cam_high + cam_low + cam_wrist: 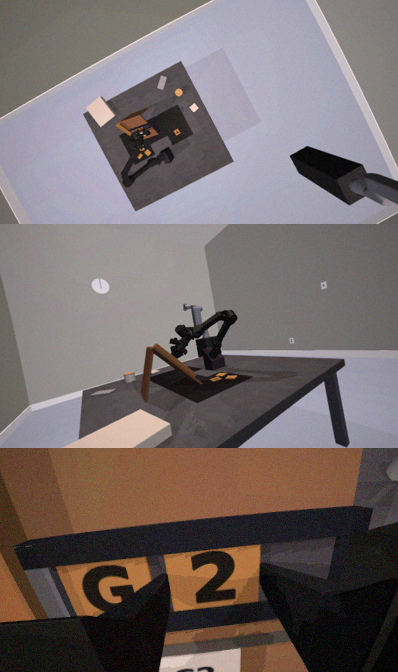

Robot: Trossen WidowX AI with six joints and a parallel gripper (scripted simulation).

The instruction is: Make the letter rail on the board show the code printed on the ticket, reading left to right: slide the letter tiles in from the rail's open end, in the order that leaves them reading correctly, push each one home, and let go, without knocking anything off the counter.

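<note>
My gripper point(213, 575) is shut on the "2" tile point(215, 590), one finger at each side of it, and the tile lies in the dark rail point(200, 530) on the sloping wooden board point(132, 122) point(177, 364). A "G" tile point(72, 579) is in the rail to its left, with a narrow gap between them. The left finger hides part of the G. Bare rail channel point(305, 555) shows right of the 2. A white ticket point(172, 664) shows below the rail, its print mostly cut off. An "A" tile point(176, 132) lies right of the board.
Loose tiles point(147, 152) point(231, 377) lie on the black mat point(165, 119) point(199, 396) before the board. A cream box point(100, 111) point(124, 429), an orange-topped cylinder point(178, 92) point(129, 377), a grey card point(161, 82) point(102, 392) and a pale square point(194, 107) stand around.
</note>
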